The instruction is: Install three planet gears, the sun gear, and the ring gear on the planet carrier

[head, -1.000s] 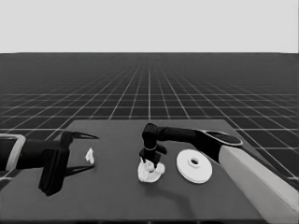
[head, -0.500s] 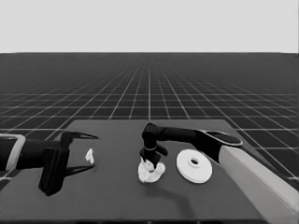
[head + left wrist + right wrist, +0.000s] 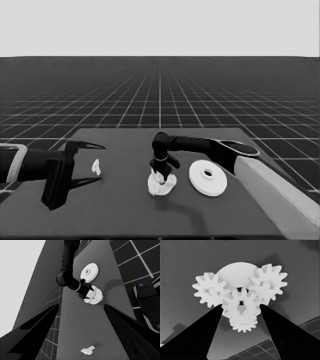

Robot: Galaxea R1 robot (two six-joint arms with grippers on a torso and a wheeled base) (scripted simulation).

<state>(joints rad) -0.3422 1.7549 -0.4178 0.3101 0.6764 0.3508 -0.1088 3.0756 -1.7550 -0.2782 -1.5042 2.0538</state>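
the right gripper [image 3: 161, 172] stands over the smaller round part [image 3: 161, 186] near the middle of the table [image 3: 125, 210], its fingers pointing down into the cluster of gears there. in the right wrist view the two fingers [image 3: 197, 335] are spread a moderate way apart, with the centre gear [image 3: 240, 305] between them; its teeth sit at the inner edges of both fingers, so the gripper seems to be gripping this gear, though firm contact is hard to confirm. that gear lies over the middle of the smaller round part [image 3: 235, 271], meshed with a gear on one side [image 3: 211, 292] and another on the other side [image 3: 267, 285]; a fourth gear [image 3: 242, 323] shows just below it, partly covered.

the larger round part [image 3: 207, 177] lies flat on the table just beside the cluster, on its right, apart from it.

the left gripper [image 3: 82, 162] waits over the table's left end, fingers wide apart and holding nothing, with a thin white piece [image 3: 96, 166] on the table near it.
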